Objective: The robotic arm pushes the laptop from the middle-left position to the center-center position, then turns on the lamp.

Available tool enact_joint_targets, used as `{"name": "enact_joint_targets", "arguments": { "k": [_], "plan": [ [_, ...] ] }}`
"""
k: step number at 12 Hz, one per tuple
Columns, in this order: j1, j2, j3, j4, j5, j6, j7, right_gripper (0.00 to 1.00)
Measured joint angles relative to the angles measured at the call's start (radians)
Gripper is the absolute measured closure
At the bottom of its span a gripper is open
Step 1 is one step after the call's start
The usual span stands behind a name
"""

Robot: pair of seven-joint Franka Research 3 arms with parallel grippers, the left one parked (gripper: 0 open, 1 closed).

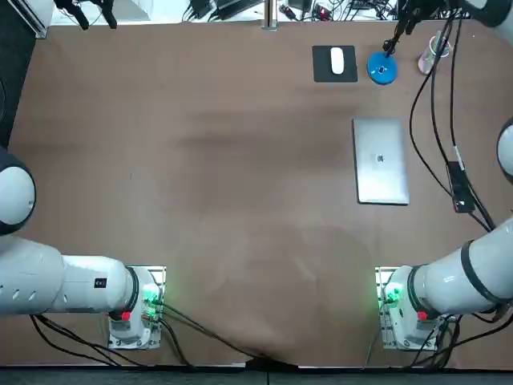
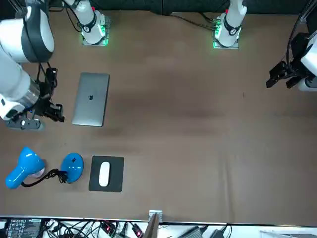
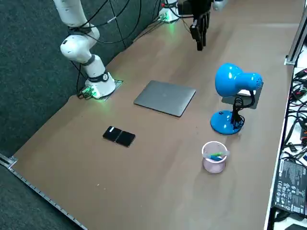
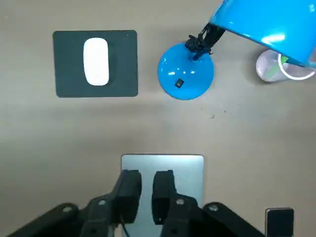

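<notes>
Silver laptop seemingly below raised hand.

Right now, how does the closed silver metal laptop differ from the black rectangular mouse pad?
The closed silver metal laptop is pale and clearly larger; the black rectangular mouse pad is dark and smaller. The pad bears a white mouse; the laptop's lid is bare. The laptop is elongated, the pad squarer. Both lie flat on the brown table. The right gripper hangs above the laptop.

the laptop lies right of centre, pincer raised near it; beyond sit mouse pad, lamp, cup.
</notes>
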Motion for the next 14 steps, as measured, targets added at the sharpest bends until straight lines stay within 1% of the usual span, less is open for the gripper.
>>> {"name": "enact_joint_targets", "arguments": {
  "k": [1, 2, 3, 4, 7, 8, 10, 12, 14],
  "plan": [
    [-0.003, -0.019, -0.002, -0.001, 0.007, -0.015, -0.009, 0.78],
    [-0.009, -0.039, -0.003, -0.001, 0.010, -0.038, -0.015, 0.70],
    [-0.018, -0.061, -0.004, -0.002, 0.012, -0.063, -0.021, 0.59],
    [-0.035, -0.109, -0.005, -0.003, 0.014, -0.125, -0.024, 0.37],
    [-0.056, -0.185, -0.005, -0.007, 0.015, -0.194, -0.025, 0.03],
    [-0.060, -0.210, -0.006, -0.014, 0.016, -0.208, -0.025, 0.00],
    [-0.063, -0.256, -0.006, -0.044, 0.016, -0.220, -0.025, 0.00],
    [-0.063, -0.304, -0.007, -0.098, 0.016, -0.222, -0.022, 0.00],
    [-0.063, -0.349, -0.015, -0.157, 0.016, -0.222, -0.020, 0.00]
  ]
}}
